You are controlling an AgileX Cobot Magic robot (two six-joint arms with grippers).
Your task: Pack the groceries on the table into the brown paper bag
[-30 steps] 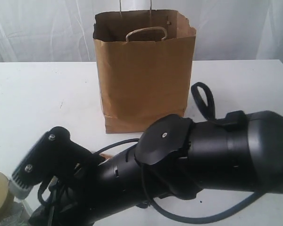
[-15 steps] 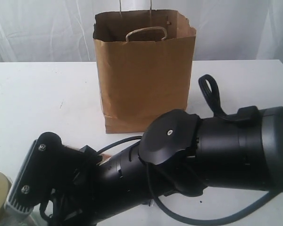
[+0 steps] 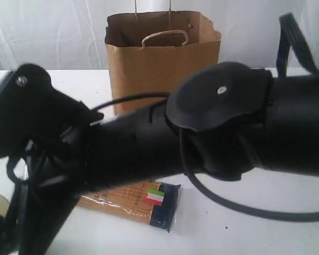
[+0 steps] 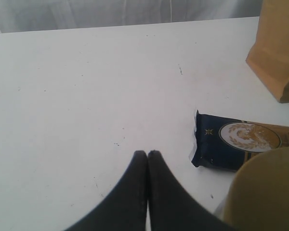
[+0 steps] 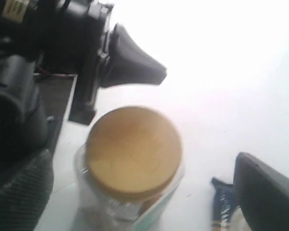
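The brown paper bag [image 3: 165,69] is standing upright and open-mouthed at the far side of the white table [image 3: 53,95] as I am running both arms from my remote station. The right arm [image 3: 228,133] is stretching across the exterior view and blocking much of the tabletop. At its end the right gripper [image 5: 137,168] is framing the clear jar [image 5: 111,209], its fingers [image 5: 265,192] spread wide, one showing to each side of the jar and both clear of the glass. The jar is standing upright on the table, its tan lid [image 5: 133,149] facing the wrist camera. The navy spaghetti packet [image 4: 236,142] is lying flat on the table just beside the jar, in front of the bag and apart from it, with a small green, white and red flag label showing on one navy end. The left gripper [image 4: 148,156] is held high over a bare stretch of table near the packet, its two black fingertips pressed together and pinching nothing. I cannot tell what is lying inside the bag.
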